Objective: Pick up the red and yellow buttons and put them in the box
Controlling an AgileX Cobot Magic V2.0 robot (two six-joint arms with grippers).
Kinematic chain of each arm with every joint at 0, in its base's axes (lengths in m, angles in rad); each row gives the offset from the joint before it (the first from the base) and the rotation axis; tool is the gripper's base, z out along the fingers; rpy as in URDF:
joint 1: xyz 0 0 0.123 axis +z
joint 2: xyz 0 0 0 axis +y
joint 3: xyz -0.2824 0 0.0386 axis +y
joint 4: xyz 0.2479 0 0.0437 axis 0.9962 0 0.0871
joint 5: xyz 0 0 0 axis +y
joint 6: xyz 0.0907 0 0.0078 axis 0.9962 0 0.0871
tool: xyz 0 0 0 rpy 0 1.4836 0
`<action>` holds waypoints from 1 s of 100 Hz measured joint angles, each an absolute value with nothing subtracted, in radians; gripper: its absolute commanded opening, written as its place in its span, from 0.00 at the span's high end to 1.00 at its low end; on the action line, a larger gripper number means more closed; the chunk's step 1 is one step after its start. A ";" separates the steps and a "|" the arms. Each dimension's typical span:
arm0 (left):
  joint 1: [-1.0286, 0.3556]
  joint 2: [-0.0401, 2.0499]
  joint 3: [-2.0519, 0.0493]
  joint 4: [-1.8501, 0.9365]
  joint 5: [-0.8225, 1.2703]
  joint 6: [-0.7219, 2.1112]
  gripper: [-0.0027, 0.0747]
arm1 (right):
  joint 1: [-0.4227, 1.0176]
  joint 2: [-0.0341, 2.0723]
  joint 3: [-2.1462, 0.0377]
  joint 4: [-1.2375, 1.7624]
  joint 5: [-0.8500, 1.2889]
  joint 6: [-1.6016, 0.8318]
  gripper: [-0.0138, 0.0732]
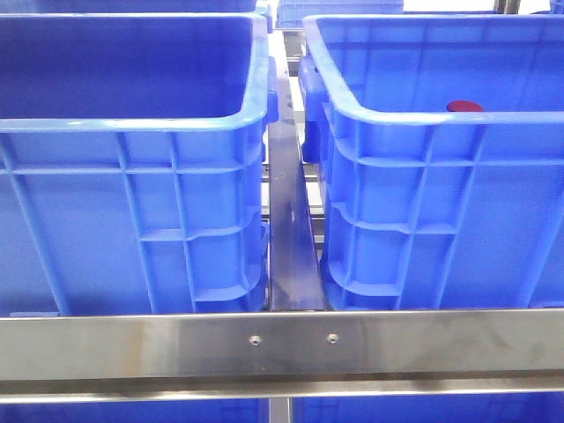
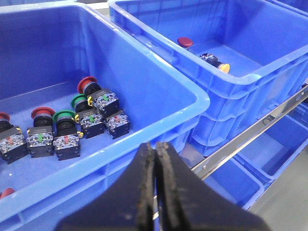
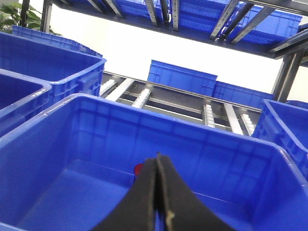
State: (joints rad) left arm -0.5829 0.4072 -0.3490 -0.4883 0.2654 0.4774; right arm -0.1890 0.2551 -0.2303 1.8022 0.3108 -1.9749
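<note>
Left claw (image 2: 155,192) closed above crate rim (image 2: 159,139); right claw (image 3: 159,192) closed over box (image 3: 216,139).

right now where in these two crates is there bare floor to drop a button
The right crate is mostly bare: only a red button by its far wall and a yellow one mid-floor. The left crate is crowded along a row of switches; its floor behind that row is free.
</note>
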 measured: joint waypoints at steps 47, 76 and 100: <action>-0.583 0.407 -0.311 -0.493 0.222 0.477 0.99 | -0.189 0.255 -0.230 1.802 0.311 -1.975 0.92; -0.482 0.349 -0.259 -0.405 0.124 0.434 0.99 | -0.189 0.255 -0.230 1.802 0.311 -1.975 0.92; -0.300 0.245 -0.181 -0.094 0.116 0.139 0.99 | -0.189 0.255 -0.230 1.802 0.311 -1.975 0.92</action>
